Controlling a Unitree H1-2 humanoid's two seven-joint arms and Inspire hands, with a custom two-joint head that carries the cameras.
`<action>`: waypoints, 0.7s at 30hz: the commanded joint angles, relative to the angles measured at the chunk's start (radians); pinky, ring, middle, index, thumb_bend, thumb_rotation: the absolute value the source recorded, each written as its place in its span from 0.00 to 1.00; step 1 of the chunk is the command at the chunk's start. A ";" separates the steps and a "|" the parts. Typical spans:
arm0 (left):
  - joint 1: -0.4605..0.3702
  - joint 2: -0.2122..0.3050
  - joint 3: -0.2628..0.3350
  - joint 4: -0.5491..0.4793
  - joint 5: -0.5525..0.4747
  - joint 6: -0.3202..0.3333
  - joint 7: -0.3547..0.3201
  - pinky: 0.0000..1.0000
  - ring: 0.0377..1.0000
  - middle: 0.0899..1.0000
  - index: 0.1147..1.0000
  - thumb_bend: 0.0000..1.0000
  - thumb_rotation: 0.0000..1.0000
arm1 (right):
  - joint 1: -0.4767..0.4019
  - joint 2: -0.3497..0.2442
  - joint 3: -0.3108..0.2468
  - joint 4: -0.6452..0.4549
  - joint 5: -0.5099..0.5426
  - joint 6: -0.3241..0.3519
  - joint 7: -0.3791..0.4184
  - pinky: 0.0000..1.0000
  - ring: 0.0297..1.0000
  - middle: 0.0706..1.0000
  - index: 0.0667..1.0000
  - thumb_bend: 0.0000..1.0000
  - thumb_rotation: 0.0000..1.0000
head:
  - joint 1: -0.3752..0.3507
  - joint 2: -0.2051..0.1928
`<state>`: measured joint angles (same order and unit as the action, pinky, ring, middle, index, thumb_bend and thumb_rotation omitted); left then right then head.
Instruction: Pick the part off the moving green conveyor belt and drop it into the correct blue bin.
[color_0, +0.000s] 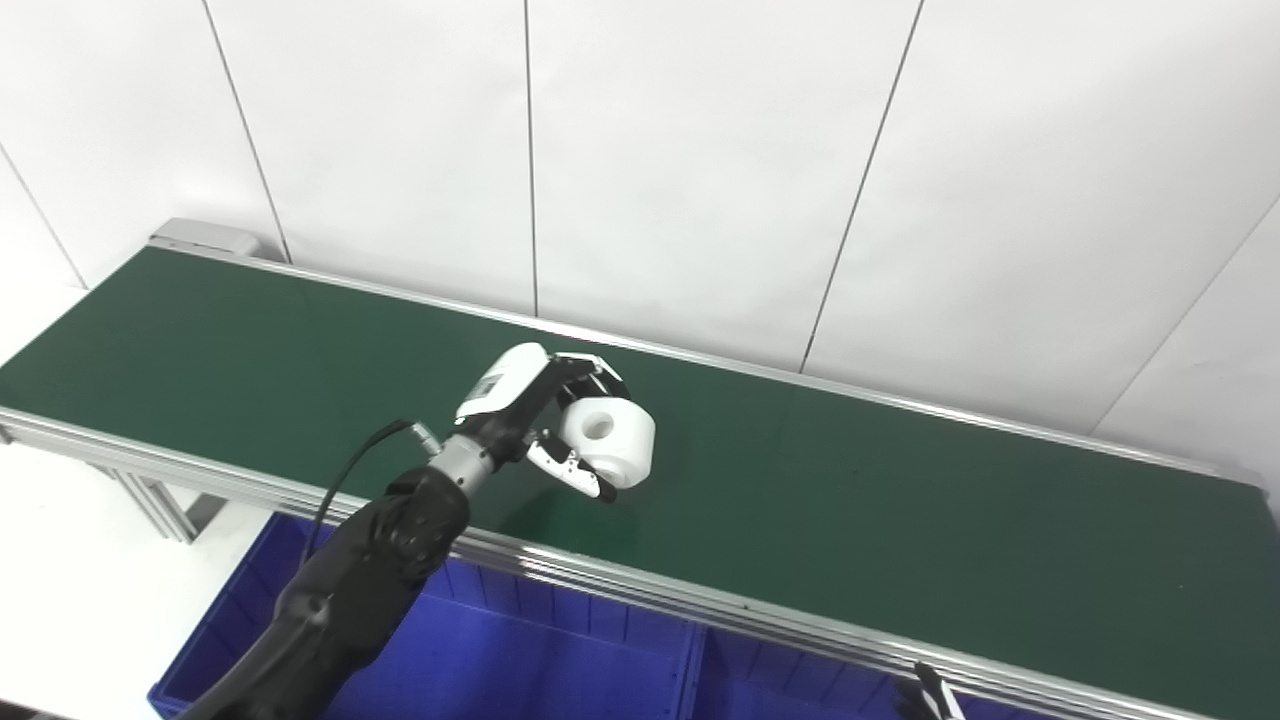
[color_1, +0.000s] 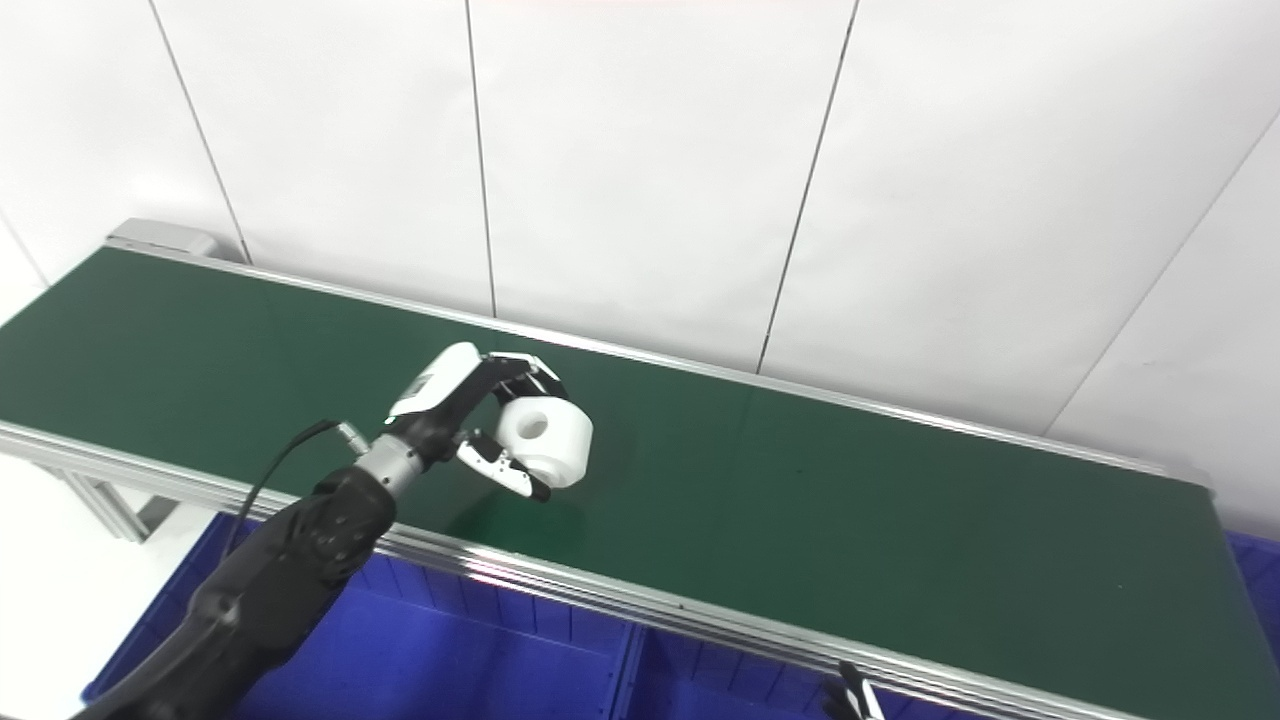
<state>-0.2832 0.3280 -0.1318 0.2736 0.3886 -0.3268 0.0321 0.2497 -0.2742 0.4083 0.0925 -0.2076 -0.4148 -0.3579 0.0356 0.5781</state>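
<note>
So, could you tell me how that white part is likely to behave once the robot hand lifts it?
The white part looks like a stiff, smooth cylinder with a hole, so probably rigid but somewhat slippery. Its round side suggests it may roll if dropped on the belt. The left robot hand wraps it.

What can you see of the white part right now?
The part is a short, thick white cylinder, matte like plastic, with a round hole in its upward-tilted face. The left hand is closed on it, fingers over the far side, thumb below, above the green belt. A faint shadow beneath suggests it is lifted, though that is uncertain.
</note>
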 joint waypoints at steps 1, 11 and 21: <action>0.016 0.038 0.038 -0.076 -0.067 -0.001 -0.026 0.44 0.42 0.45 0.45 0.50 0.00 | 0.006 0.008 -0.018 -0.039 -0.001 -0.055 0.013 0.82 0.85 0.86 0.93 0.86 0.50 | -0.015 0.010; 0.162 0.052 0.093 -0.180 -0.166 -0.101 -0.063 0.46 0.43 0.45 0.44 0.50 0.00 | 0.045 0.065 -0.088 -0.104 -0.048 -0.041 0.084 0.86 0.87 0.86 0.93 0.86 0.51 | -0.123 0.093; 0.298 0.050 0.094 -0.207 -0.217 -0.142 -0.075 0.45 0.42 0.44 0.45 0.50 0.00 | 0.054 0.130 -0.153 -0.210 -0.061 0.059 0.192 0.88 0.89 0.87 0.96 0.82 0.51 | -0.209 0.231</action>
<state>0.0273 0.3632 -0.0484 0.1094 0.2007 -0.4265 -0.0444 0.3120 -0.1528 0.2622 -0.0705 -0.2676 -0.3689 -0.1829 -0.1747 0.8082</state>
